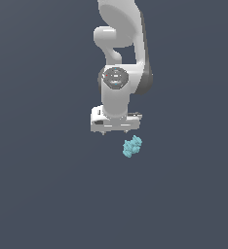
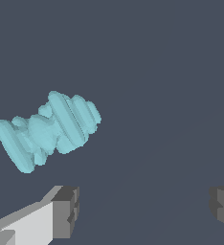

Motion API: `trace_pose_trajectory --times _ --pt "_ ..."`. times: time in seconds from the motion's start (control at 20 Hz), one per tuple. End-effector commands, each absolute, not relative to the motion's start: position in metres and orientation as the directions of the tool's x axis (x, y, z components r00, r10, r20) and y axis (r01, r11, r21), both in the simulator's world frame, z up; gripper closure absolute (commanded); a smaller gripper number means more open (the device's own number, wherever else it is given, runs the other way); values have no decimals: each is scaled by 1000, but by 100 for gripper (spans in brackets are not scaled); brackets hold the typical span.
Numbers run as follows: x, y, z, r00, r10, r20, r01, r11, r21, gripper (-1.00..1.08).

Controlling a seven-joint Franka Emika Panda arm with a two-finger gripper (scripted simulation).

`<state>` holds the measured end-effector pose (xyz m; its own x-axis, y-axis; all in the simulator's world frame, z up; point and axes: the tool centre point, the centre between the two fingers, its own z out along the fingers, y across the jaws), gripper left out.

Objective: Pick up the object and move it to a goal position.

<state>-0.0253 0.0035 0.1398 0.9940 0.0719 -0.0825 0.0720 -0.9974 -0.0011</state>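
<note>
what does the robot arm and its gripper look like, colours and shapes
The arm is glossy white with rounded, bulbous links, dark grey at the joint seams, and a shiny metallic round cap on the wrist joint. The gripper has a flat white boxy body. In the wrist view its fingers are white with blocky grey pads. No cables show.

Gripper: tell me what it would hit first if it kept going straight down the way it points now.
Most likely the bare surface. The gripper is open, and in the wrist view the cyan cluster lies off to one side of the gap between the fingers, not in it. Depth is unclear.
</note>
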Motion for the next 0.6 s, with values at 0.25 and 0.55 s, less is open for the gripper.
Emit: trace_pose_trajectory --times 0.25,0.55 --pt "-24 5 140 996 49 -81 49 -999 1 -92" --pt "-23 9 139 997 -11 -76 -11 -1000 5 -92"
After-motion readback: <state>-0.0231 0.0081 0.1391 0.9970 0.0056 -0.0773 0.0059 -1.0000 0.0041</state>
